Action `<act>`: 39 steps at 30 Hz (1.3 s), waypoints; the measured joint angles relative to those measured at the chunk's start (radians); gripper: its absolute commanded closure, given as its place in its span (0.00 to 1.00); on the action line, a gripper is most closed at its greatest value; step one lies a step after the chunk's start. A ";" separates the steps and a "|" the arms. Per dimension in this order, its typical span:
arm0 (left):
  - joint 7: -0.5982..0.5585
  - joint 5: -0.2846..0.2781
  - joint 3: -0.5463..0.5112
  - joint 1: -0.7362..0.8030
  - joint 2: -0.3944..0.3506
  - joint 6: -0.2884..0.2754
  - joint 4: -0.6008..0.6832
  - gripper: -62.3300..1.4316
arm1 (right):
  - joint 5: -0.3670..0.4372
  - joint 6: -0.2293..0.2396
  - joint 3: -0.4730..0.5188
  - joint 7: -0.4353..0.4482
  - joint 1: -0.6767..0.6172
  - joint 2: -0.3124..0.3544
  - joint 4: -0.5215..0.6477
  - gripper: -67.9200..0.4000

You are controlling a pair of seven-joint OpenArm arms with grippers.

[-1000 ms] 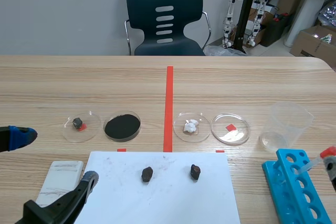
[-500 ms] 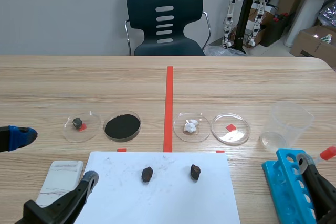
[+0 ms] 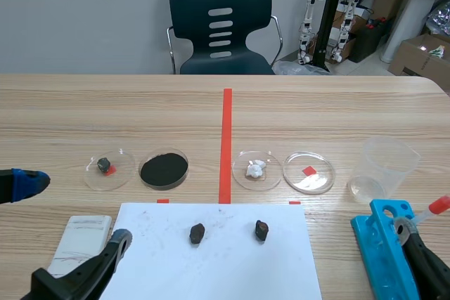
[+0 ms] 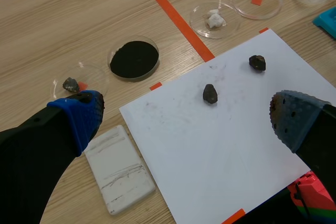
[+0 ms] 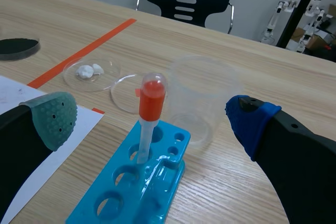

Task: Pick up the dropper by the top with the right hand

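- The light wooden table (image 3: pixel 337 117) is carrying a bright blue plastic tube rack (image 3: pixel 376 244) at the scene's lower right.
- The right gripper (image 5: pixel 151 121) is hanging over the rack, fingers wide apart, probably lining up a pinch.
- The clear dropper with an orange-red bulb (image 5: pixel 148 103) is standing in the rack, its bulb between the fingers and ungripped.

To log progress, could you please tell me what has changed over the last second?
The right hand came in from the right over the blue rack, open, facing the dropper but gripping nothing. The dropper, rack and left hand stayed put.
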 measured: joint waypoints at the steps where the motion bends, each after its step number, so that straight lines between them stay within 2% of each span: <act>1: 0.000 0.000 0.000 0.000 0.000 0.000 0.000 0.00 | 0.000 0.000 0.000 0.002 -0.003 0.000 0.000 0.13; 20: 0.000 0.000 0.000 0.000 0.000 0.000 0.000 0.00 | 0.000 0.000 0.000 0.052 -0.005 0.000 0.000 0.14; 26: 0.000 0.000 0.000 0.000 0.000 0.000 0.000 0.00 | 0.000 0.000 0.000 0.051 -0.005 0.000 0.000 0.39; 39: 0.000 0.000 0.000 0.000 0.000 0.000 0.000 0.00 | 0.000 0.000 0.000 0.051 -0.005 0.000 0.000 0.63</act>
